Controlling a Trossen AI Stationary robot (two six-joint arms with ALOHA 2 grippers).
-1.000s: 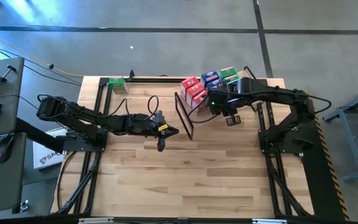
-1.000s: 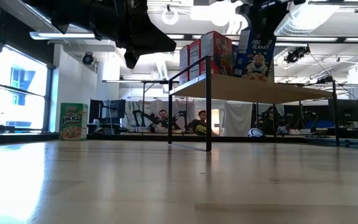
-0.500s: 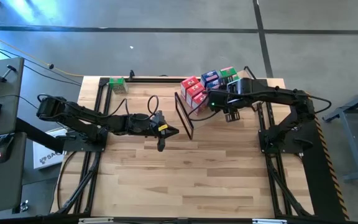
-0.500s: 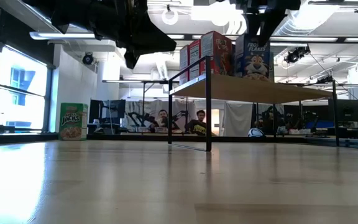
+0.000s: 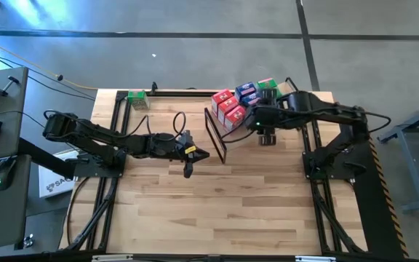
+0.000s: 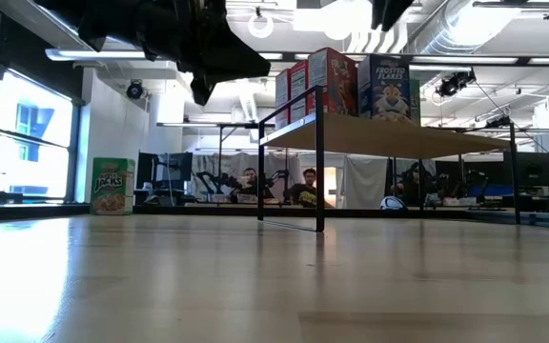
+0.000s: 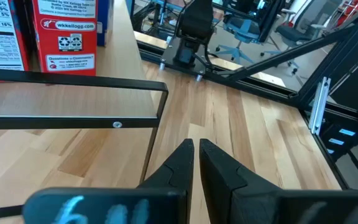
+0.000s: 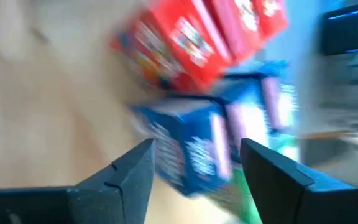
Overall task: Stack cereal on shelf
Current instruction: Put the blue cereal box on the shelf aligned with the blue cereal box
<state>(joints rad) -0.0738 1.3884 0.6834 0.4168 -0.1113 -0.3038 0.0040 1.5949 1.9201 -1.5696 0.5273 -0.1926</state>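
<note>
I judge the blue cereal point(image 6: 385, 88) set on the shelf point(image 6: 389, 139), so I would lift my right pincer point(image 8: 194, 163), fingers wide apart and empty, straight up without brushing the red and blue boxes just ahead, while my left pincer point(image 7: 193, 155), nearly closed and empty, waits over the desk point(image 5: 217, 196).

Table point(image 5: 217, 211): pale wood planks, smooth, slight sheen.
Shelf point(image 6: 389, 138): light plywood, black metal frame.
Cereal boxes point(image 5: 228, 107): printed cardboard, glossy.
</note>
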